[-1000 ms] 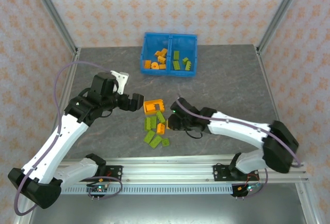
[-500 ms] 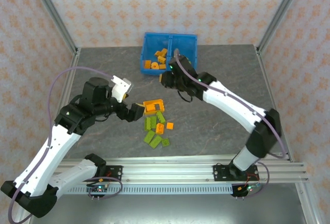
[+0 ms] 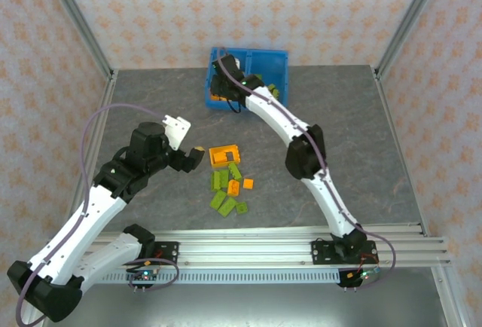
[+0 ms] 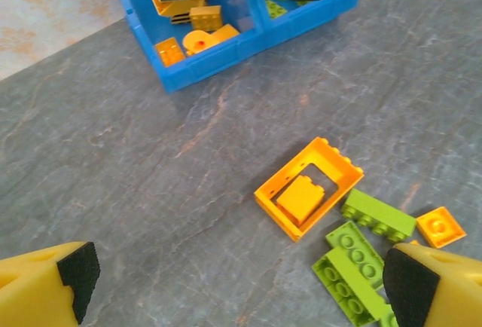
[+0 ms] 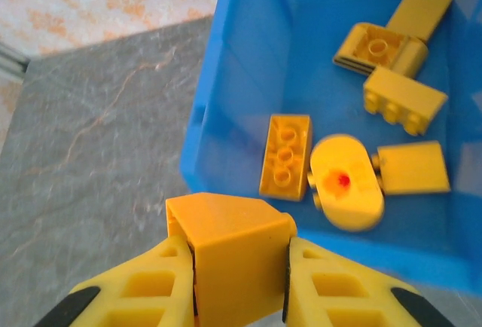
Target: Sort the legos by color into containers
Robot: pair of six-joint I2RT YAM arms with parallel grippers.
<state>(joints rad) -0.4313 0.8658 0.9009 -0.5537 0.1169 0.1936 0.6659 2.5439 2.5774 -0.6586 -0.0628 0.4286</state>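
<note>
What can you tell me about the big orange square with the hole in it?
The orange square is a shiny plastic frame, hollow in the middle, with small bumps along one thicker side. It lies flat on the grey table, roughly square to the table's edges, on the near side of the blue bin. A small orange brick sits inside its hole. A green brick lies right beside one edge; whether they touch is unclear. Nothing holds it.
</note>
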